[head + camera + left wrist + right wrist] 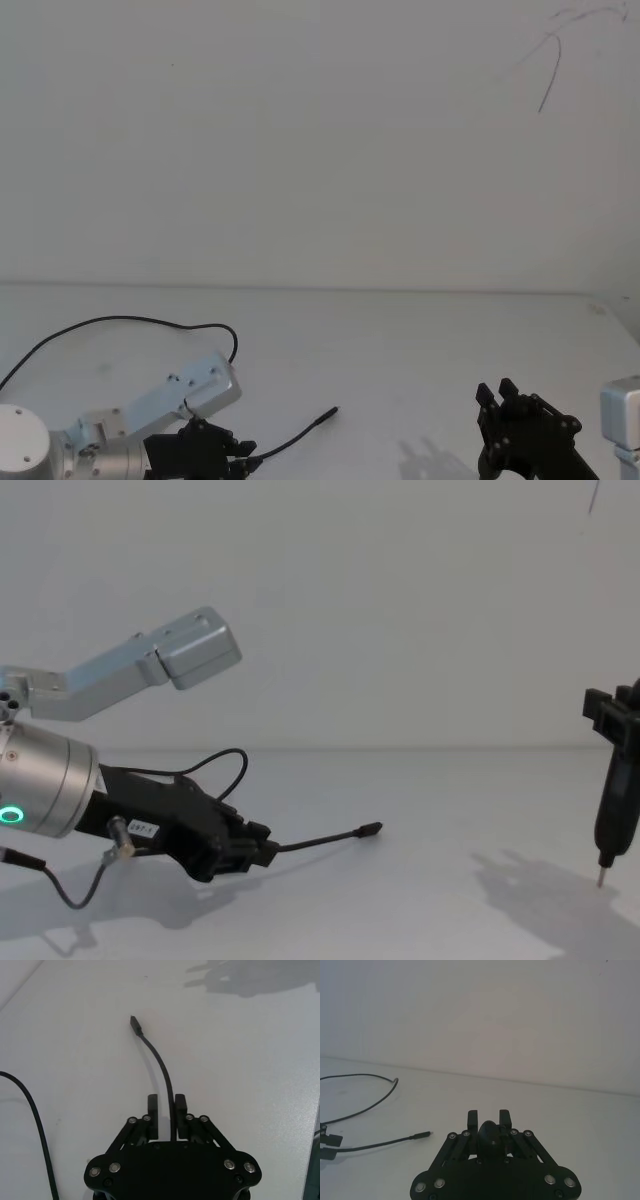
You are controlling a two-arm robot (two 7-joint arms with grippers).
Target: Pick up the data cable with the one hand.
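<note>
The data cable (300,432) is a thin black lead. Its small flat plug (134,1024) points away from my left gripper (166,1102). That gripper, black with a white label and a green ring light behind it, sits low over the white table at the near left (268,848). It is closing on the data cable a short way behind the plug. The free end slopes down, with the plug (370,830) at or just above the table. The rest of the cable loops back over the table (120,320). My right gripper (497,392) hangs idle at the near right.
The white table (420,340) ends at a plain white wall. A silver link of my left arm (190,645) stands above the left gripper. A thin dark line (548,80) marks the wall at the upper right.
</note>
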